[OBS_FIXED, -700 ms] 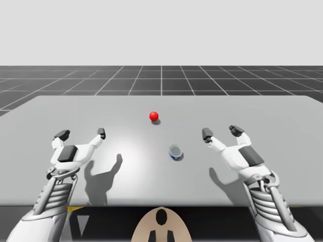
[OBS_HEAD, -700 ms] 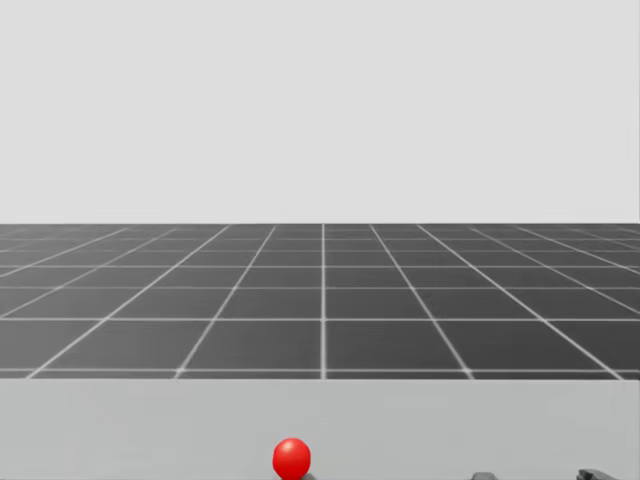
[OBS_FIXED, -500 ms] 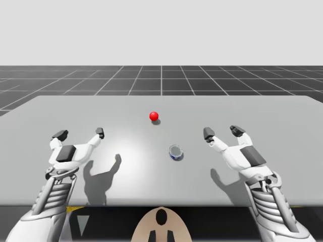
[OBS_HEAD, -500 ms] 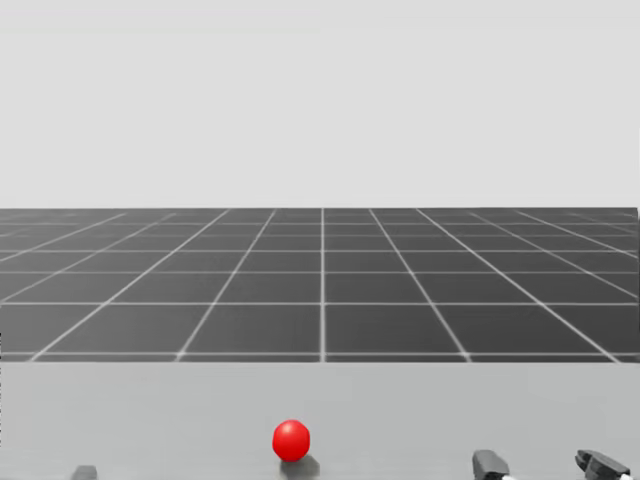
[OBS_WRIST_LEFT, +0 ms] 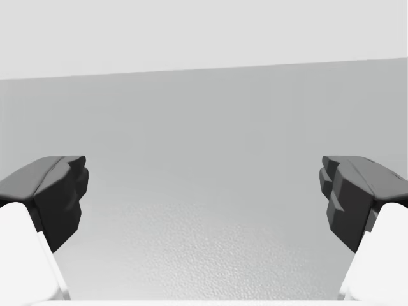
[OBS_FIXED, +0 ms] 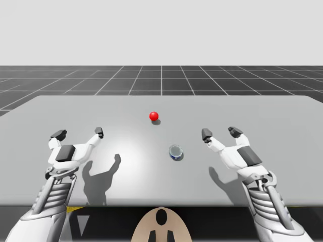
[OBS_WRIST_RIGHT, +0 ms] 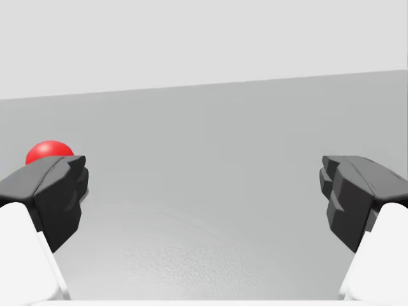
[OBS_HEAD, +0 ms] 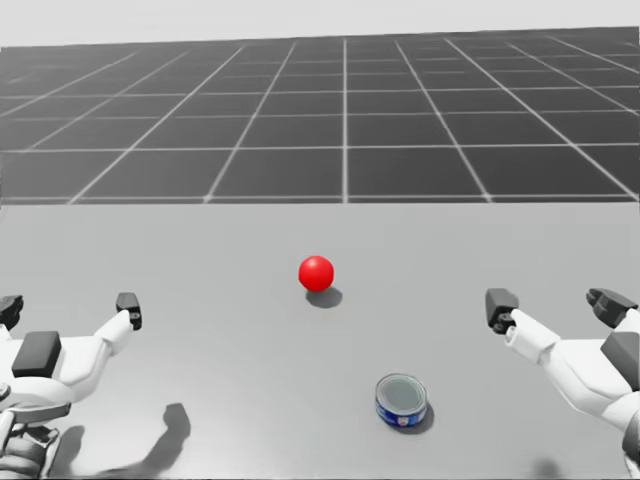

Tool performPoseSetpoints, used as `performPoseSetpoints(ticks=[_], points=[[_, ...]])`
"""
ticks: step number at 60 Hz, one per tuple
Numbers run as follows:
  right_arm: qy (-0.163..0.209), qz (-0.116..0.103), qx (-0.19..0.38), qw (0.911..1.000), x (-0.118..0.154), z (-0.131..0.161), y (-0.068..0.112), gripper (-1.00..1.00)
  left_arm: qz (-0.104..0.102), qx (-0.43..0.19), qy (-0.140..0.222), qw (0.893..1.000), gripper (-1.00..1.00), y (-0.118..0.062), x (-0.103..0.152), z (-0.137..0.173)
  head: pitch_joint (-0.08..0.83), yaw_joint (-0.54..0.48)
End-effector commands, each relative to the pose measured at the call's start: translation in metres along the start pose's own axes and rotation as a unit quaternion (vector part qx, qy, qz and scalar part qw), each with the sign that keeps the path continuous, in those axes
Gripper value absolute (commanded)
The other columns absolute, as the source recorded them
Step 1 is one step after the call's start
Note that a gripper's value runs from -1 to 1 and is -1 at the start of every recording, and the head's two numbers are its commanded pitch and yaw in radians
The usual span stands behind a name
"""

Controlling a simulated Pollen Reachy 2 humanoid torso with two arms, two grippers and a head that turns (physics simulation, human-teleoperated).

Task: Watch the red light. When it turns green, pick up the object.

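Redness was shown by the light (OBS_HEAD: 316,272), a small round ball that rested on the grey table (OBS_FIXED: 282,111) past its middle, on the far side from the torso. The object, a short blue can (OBS_HEAD: 401,400) with a silver top, was stood upright on the table, nearer to the torso than the light and a little toward the right. It was placed between the two arms, well apart from the light and touched by nothing.

The left gripper (OBS_FIXED: 79,133) was held released, its two dark-tipped fingers spread wide, above the table's left part, well apart from the can; its shadow was cast on the surface below it. The right gripper (OBS_FIXED: 220,132) was likewise held released with its fingers spread wide, above the table's right part. It was nearer to the can than the left one, yet apart from it. In the right wrist view the light was seen ahead of the gripper, just past one of its fingers.
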Motion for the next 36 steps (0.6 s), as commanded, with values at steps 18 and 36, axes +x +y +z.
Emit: performPoseSetpoints(ticks=[18, 36], points=[[0.004, 0.004, 0.003, 1.0, -0.0041, -0.0006, 0.0025, -1.0, -0.007, 0.001, 0.0, 1.0, -1.0, 0.0006, -0.001, -0.0007, 0.466, 0.07], [0.002, 0.01, 0.006, 0.9999, -0.005, -0.0002, 0.0037, -1.0, -0.006, 0.001, -0.006, 1.0, -1.0, 0.0007, -0.0013, -0.0004, 0.461, 0.07]])
